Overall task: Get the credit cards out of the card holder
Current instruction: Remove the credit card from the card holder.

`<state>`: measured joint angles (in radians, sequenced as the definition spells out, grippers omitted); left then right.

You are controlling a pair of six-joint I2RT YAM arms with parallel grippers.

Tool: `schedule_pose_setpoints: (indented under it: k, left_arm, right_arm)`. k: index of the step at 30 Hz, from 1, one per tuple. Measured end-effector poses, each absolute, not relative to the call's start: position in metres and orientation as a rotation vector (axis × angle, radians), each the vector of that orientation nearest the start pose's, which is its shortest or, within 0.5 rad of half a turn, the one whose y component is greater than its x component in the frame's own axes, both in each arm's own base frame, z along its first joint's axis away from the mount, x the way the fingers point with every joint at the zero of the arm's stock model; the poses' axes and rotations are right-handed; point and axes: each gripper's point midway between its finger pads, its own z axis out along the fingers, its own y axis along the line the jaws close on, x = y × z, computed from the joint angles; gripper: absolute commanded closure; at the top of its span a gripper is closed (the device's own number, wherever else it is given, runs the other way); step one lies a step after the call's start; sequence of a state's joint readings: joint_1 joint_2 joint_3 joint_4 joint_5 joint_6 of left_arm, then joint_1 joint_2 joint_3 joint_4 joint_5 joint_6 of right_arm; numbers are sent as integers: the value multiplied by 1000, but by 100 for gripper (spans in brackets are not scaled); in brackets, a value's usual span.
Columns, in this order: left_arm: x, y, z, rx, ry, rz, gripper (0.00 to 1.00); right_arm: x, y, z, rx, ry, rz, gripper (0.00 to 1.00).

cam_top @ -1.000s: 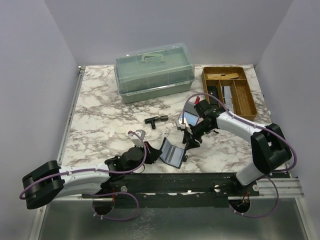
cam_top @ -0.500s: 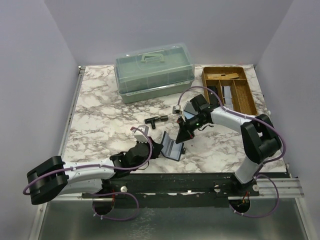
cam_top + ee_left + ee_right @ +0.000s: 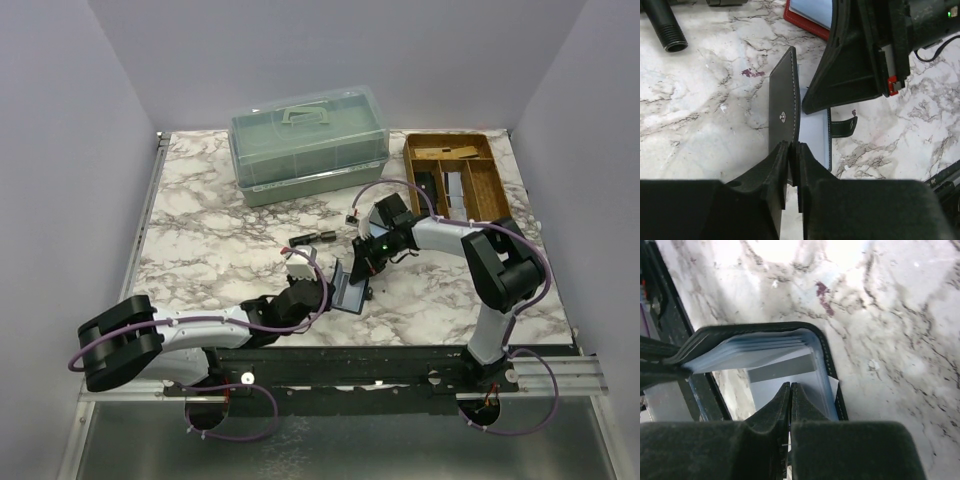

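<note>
The black card holder stands open like a book on the marble table. My left gripper is shut on its upright flap, pinching the near edge. Clear sleeves fan out inside it, and a pale blue credit card with a grey stripe lies on the lower half. My right gripper is shut, its tips resting against that card's face with nothing visible between them. From above, the right gripper hangs just behind the holder, and the left gripper meets it from the left.
A red wallet with a pale blue card on it lies just beyond the holder. A black pipe fitting sits to the left of it. A green lidded box and a wooden tray stand at the back.
My right gripper swung down and left from just above the card holder's right side and shut. My left arm pushed forward and right, carrying the holder with it.
</note>
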<state>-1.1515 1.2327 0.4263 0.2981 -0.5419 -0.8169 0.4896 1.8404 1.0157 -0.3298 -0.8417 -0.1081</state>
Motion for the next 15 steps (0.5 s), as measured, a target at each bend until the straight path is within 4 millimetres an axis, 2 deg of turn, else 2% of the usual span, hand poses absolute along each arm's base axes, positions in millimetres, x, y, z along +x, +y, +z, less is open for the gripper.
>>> schedule_pose_setpoints:
  k: [3, 6, 12, 13, 15]
  left_arm:
    - [195, -291, 86, 9, 2078, -727, 65]
    - [191, -298, 85, 11, 2089, -773, 61]
    - [184, -305, 83, -18, 2101, -861, 65]
    - [183, -304, 82, -26, 2102, -865, 69]
    - [182, -302, 79, -45, 2106, -873, 82]
  right_arm:
    - [245, 271, 28, -970, 2480, 1211, 95]
    - [248, 270, 27, -956, 2488, 1191, 94]
    - [252, 270, 27, -944, 2493, 1163, 93]
    - [253, 269, 27, -943, 2493, 1160, 93]
    - [253, 269, 27, -941, 2493, 1159, 92]
